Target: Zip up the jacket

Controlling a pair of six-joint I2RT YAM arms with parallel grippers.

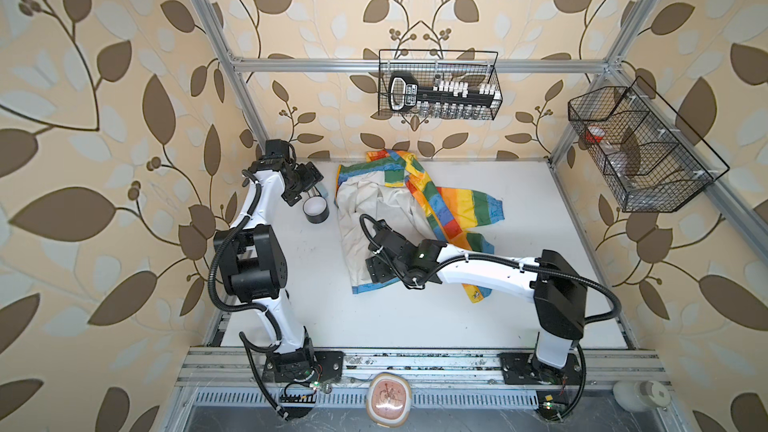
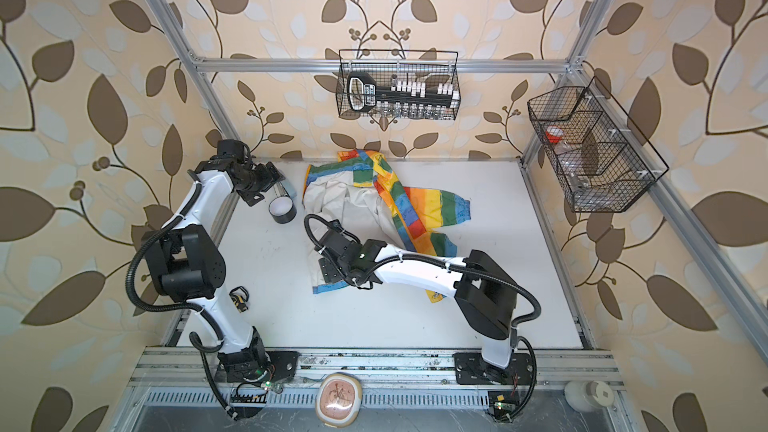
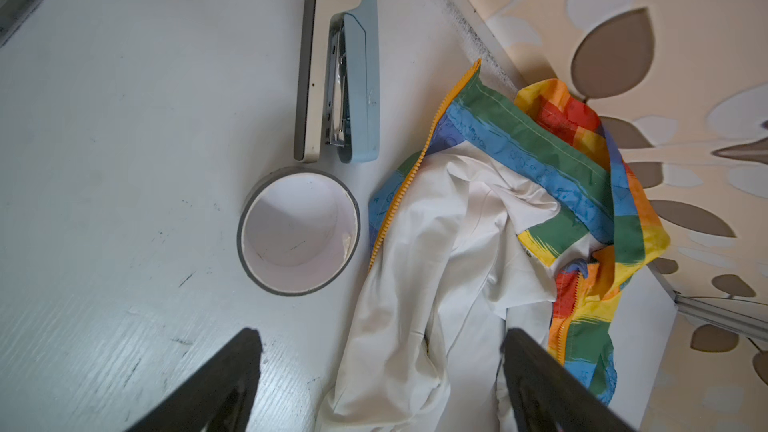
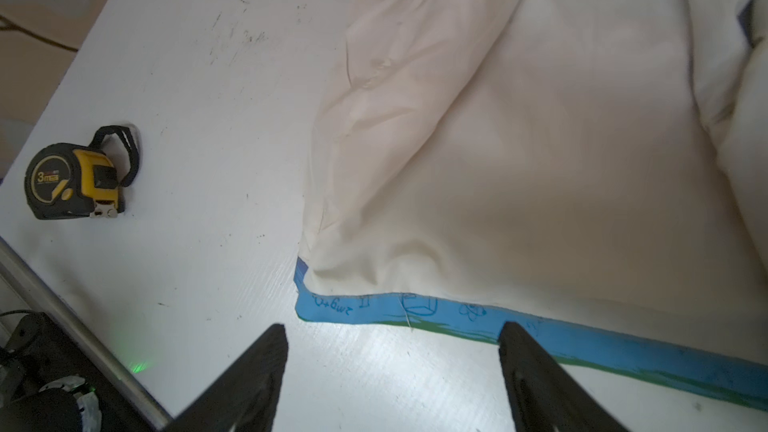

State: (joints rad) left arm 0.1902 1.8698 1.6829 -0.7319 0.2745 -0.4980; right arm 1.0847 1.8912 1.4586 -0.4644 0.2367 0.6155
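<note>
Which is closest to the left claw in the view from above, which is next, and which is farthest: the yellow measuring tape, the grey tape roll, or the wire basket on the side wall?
In a top view:
1. Grey tape roll: on the table, right beside the left claw.
2. Yellow measuring tape: at the table's left edge, by the left arm.
3. Wire basket: hanging on the right wall, across the table.

Rainbow-block jacket (image 1: 436, 201) with white lining, grey tape roll (image 3: 297, 234), pale-blue stapler (image 3: 357, 60)

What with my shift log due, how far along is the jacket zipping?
Done: nothing; the jacket lies open, lining up, zipper unjoined. In hand: right gripper open at the blue hem, left gripper open above the stapler, both empty. Left: join the zipper and pull it closed.
</note>
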